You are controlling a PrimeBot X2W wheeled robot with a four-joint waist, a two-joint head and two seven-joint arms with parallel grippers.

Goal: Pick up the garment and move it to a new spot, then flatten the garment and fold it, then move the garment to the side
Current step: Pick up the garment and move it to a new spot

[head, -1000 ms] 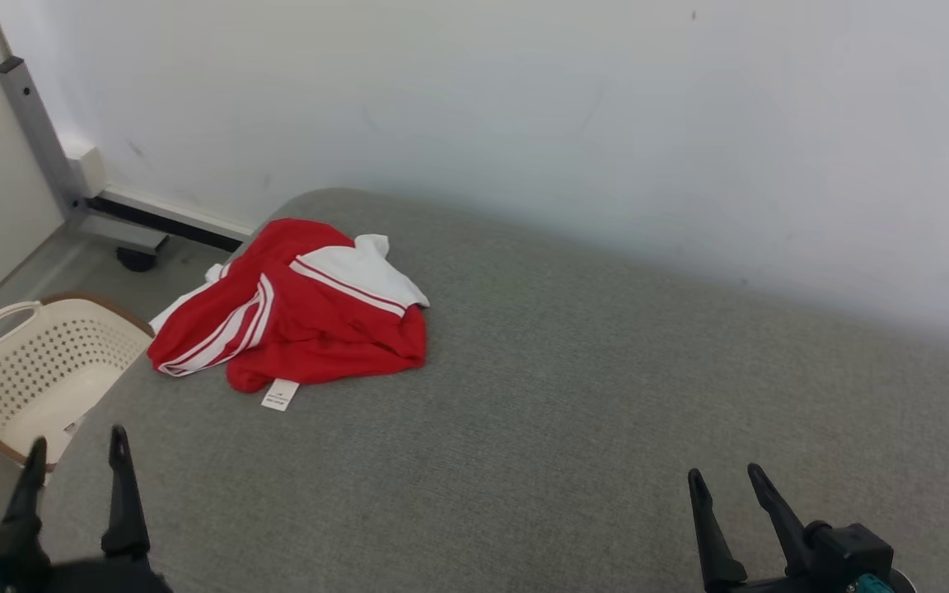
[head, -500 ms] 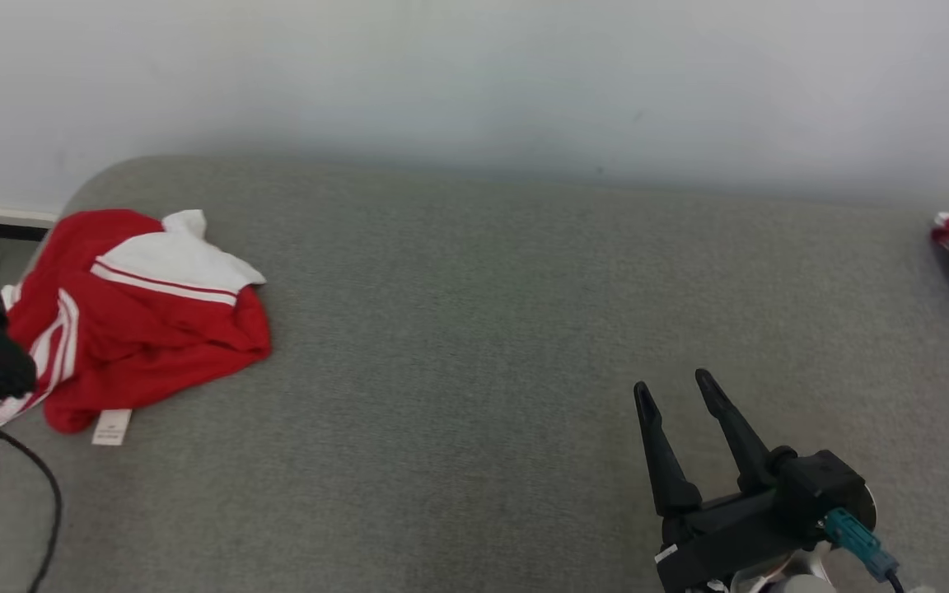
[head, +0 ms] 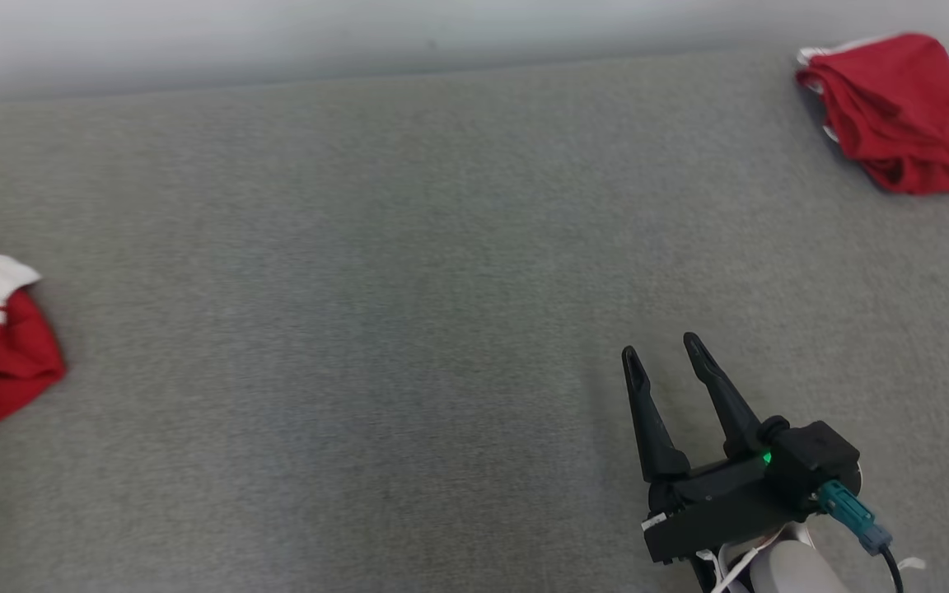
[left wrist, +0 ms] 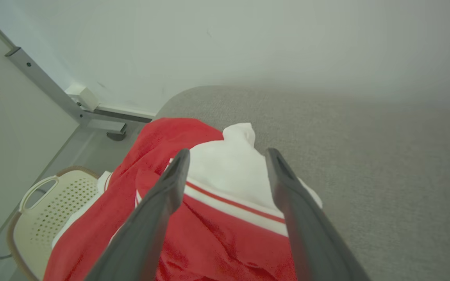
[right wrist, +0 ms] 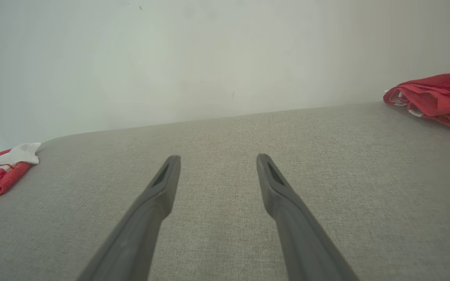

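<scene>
Since the pick-up has not yet begun, the thing to get right is the first grasp, and it starts at the left. The red-and-white garment [left wrist: 209, 242] lies crumpled at the left end of the grey padded surface [head: 409, 272], near its rounded corner. A perforated cream basket [left wrist: 49, 218] sits on the floor just past that edge. Over the heap hangs the left gripper [left wrist: 227, 156], its two dark fingers spread wide and holding nothing, with the white panel [left wrist: 229, 171] and its red stripe framed between them. Whether the tips touch cloth I cannot tell. I judge the better bite is on a thick fold of the red body rather than the loose white flap. It should go deep enough for the jaws to close on several layers, followed by a straight lift so no trailing hem drags toward the basket. The broad bare middle of the surface looks like the natural new spot, with room to flatten and fold. Further right, the right gripper [head: 661, 347] hovers low over that bare stretch, fingers likewise parted and empty, well apart from either heap. It could take a second corner once the garment arrives. At the far right end, by the wall [right wrist: 209, 58], a second red garment [head: 903, 107] sits bunched, and the set-down should keep clear of it.
</scene>
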